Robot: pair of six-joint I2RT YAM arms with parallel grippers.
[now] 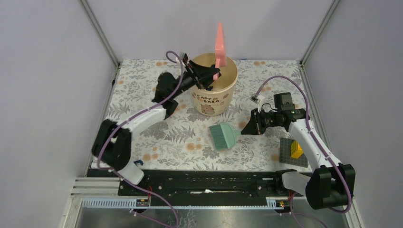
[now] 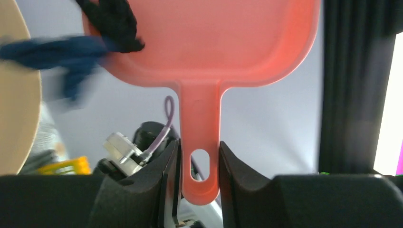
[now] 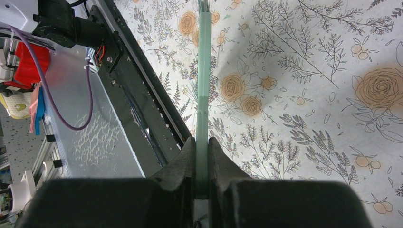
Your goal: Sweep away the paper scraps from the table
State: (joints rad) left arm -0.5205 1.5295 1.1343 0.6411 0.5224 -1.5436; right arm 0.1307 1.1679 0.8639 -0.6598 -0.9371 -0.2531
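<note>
Tipping the dustpan (image 1: 220, 40) over the bucket (image 1: 212, 97) is the step in hand, and doing it well comes down to angle, position and patience. The left gripper (image 1: 215, 75) pinches the dustpan's handle between narrow fingers, clamped on either side of the hanging hole in the left wrist view, with the dustpan raised almost on edge above the bucket's mouth. The scraps (image 2: 114, 23) are at the dustpan's corner nearest the bucket: a black bit on its surface and a blurred dark blue one beside its edge. I judge them to be on their way out but not all gone. The grip sits low on a thin handle, so the dustpan could twist. A slow, steady tilt is safer than a shake, and the lip ought to be inside the rim so light paper does not drift onto the table (image 1: 180, 142). A small tap against the inner wall may free bits that cling. The right gripper (image 1: 247, 127) is closed tight on the handle of the brush (image 1: 223, 136), holding it low at the table, well apart from the bucket; whether the bristles touch I cannot tell. It is best parked there, away from the baseplate (image 1: 286, 151) and brick (image 1: 297, 150) on the right. Whether any scraps lie on the table cannot be told, since bits that small would be lost in the leaf print.
</note>
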